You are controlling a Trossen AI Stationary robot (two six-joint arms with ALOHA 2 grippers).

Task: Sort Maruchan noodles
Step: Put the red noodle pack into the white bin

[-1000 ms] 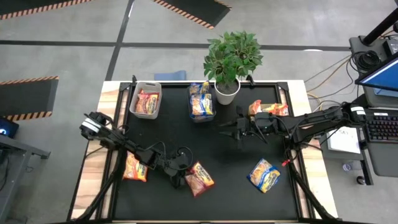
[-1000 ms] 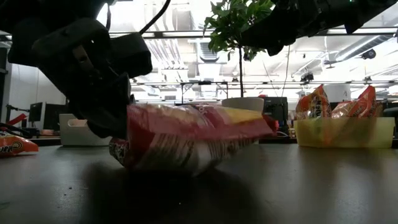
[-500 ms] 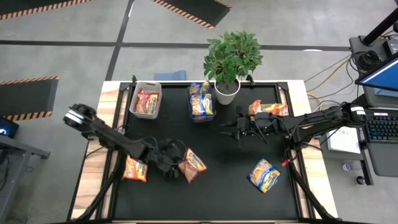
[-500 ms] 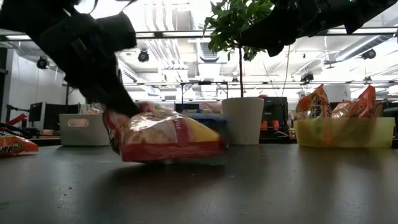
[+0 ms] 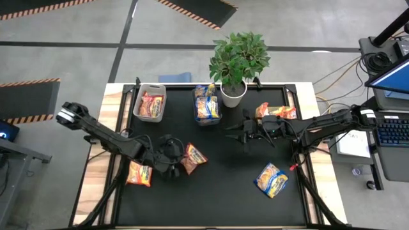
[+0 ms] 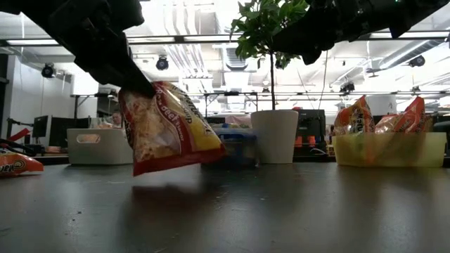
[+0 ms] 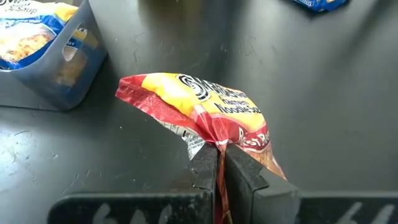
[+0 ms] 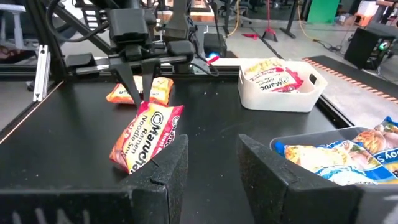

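Take the potted plant (image 5: 235, 64) at the table's far edge as your landmark. Your left gripper (image 5: 177, 160) sits well in front of the plant and a little toward the left arm's side, with its fingers (image 7: 208, 168) pressed together on one edge of a red-and-yellow Maruchan packet (image 5: 191, 158). The low view shows that packet (image 6: 165, 126) hanging tilted from the gripper, its lower edge just above the black table top (image 6: 295, 211); the right wrist view shows the same packet (image 8: 146, 137) dangling from the pinched edge.

Your right gripper (image 5: 238, 130) hovers just in front of the plant, slightly toward the right arm's side, with its fingers (image 8: 160, 171) spread apart and nothing between them.

Just beside the plant on the left arm's side stands a grey bin (image 5: 208, 104) holding blue-and-yellow packets. Farther that way is a white bin (image 5: 150, 102) with red-orange packets. On the plant's other side a third bin (image 5: 276, 112) holds orange packets; the right arm partly covers it.

Two packets lie loose on the table: an orange one (image 5: 139, 173) well in front of the white bin, near the left gripper, and a blue-and-yellow one (image 5: 271, 179) well in front of the plant on the right arm's side
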